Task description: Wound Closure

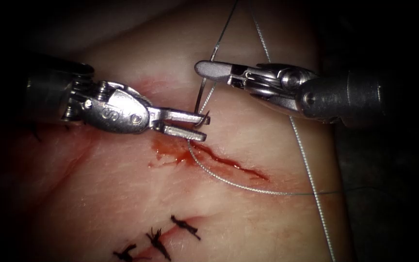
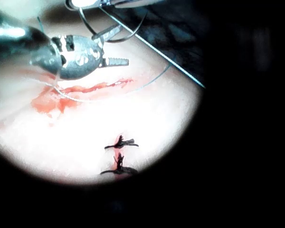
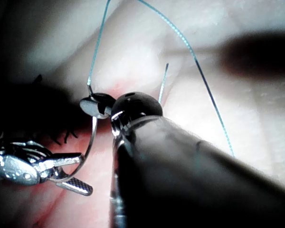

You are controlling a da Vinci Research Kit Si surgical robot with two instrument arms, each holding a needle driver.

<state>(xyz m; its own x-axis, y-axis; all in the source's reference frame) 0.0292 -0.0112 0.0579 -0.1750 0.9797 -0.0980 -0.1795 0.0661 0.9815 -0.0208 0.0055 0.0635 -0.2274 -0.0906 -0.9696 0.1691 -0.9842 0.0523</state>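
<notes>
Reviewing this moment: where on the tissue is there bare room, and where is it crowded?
Bare: tissue between the cut and the old stitches, below the left tool. Crowded: above the cut's left end, where the right tool holds the needle by its thread end, the needle's tip sits between the left tool's open jaws, and thread crosses the cut.

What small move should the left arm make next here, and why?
Probably close the left pincer on the needle. Its jaws stand open around the needle's tip end, just above the cut, while the right pincer holds the needle near its thread end. The needle looks free of the tissue, so a second hold would secure it.
</notes>
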